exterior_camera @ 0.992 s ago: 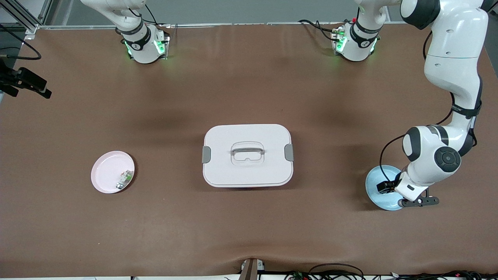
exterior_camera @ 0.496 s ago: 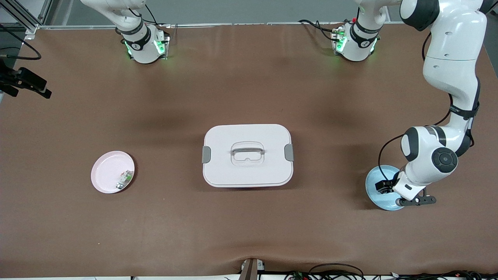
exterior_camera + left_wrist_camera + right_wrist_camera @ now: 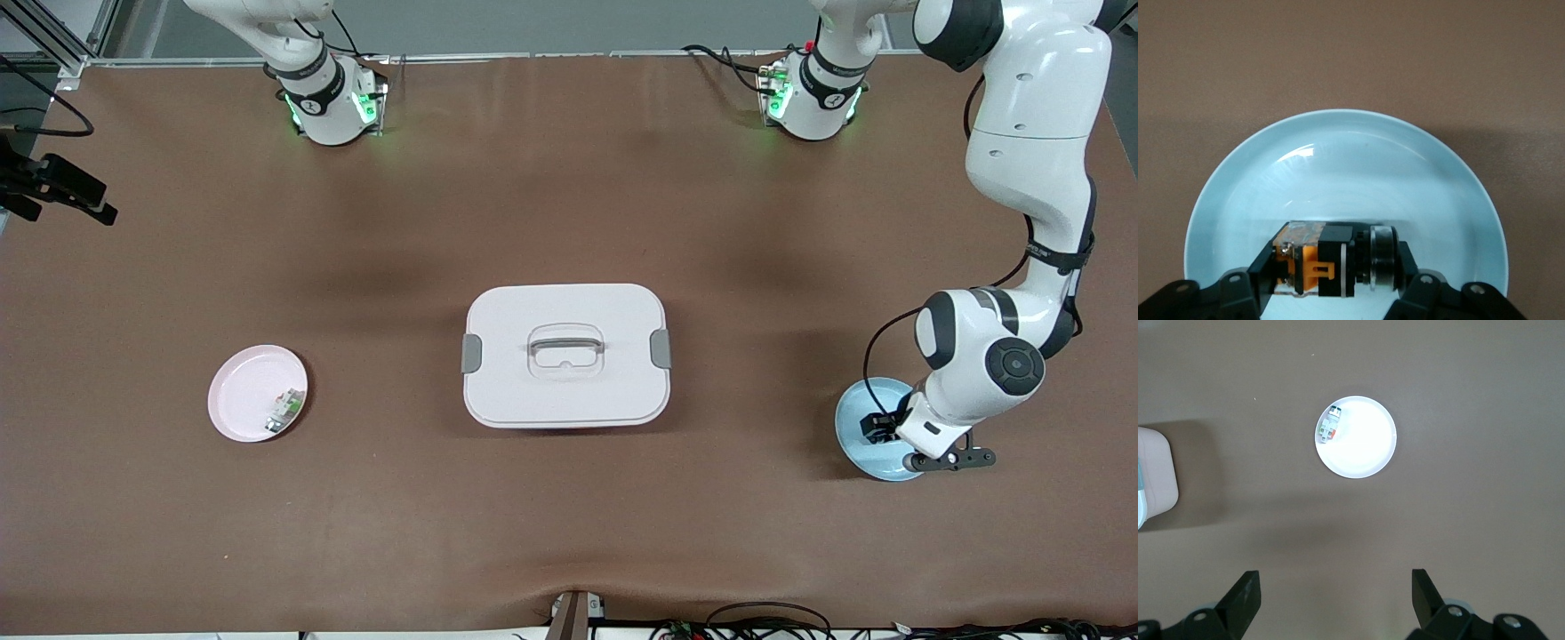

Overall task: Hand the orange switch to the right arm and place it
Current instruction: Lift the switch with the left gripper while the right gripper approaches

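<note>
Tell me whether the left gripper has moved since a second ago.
Yes. The left gripper has shifted slightly farther from the front camera over the blue plate, and its fingers have shut on the orange switch.

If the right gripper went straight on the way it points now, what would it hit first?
Likely bare table. The right gripper, open, points down at brown surface beside the pink plate holding the green-and-white part; how high it hangs is unclear.
</note>
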Controlling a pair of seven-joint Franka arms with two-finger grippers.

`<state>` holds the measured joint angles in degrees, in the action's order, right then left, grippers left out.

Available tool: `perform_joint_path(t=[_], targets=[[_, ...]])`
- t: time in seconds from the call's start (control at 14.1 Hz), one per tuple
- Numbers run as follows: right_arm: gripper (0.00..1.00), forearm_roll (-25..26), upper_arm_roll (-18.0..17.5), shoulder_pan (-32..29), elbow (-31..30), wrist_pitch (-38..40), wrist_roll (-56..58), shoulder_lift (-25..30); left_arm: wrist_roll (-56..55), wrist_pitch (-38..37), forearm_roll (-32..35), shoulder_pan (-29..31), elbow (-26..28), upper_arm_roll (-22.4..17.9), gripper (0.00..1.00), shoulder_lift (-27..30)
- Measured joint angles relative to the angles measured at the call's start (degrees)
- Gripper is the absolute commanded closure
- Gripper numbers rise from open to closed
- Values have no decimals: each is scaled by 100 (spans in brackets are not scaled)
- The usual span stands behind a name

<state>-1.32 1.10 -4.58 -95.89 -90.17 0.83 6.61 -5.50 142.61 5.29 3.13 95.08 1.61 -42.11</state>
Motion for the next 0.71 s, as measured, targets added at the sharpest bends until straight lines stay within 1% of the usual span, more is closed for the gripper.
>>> perform_joint_path(t=[0.14,0.28,0.5,0.71], targets=[[0,0,6,0,40,0,0,0,0,-98,0,-6,-33,33,87,26],[0,1,8,-1,53,0,0,0,-3,-453,0,-7,-82,127,88,175],[0,3,11,-3,77,0,0,0,-17,-1237,0,-15,-121,339,88,661],[0,4,11,-4,88,0,0,0,-17,-1934,-58,-18,-124,432,87,1163]])
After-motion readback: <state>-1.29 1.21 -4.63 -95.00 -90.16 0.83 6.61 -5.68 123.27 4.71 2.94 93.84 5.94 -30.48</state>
